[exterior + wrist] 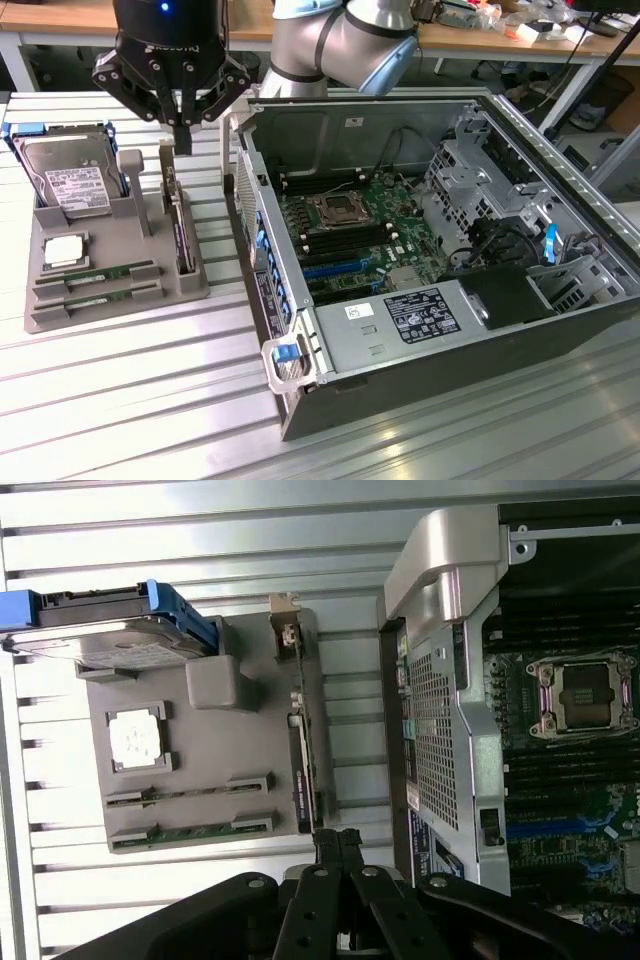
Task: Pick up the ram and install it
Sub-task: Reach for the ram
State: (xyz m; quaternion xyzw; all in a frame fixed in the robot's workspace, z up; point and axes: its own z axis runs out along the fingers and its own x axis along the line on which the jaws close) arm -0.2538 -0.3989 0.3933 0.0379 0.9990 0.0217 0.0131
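The gripper, its fingers pressed together and holding nothing, hangs above the gray tray close to the upright expansion card, while the two ram sticks lie side by side in the tray's slots, just beside the processor chip and apart from the open computer case.

The desk is ribbed bare metal, bright and reflective. The tray is matt grey plastic. The hard drive has a shiny metal lid and a paper label. The ram is green circuit board, perhaps slightly glossy. The computer case is dull sheet metal.
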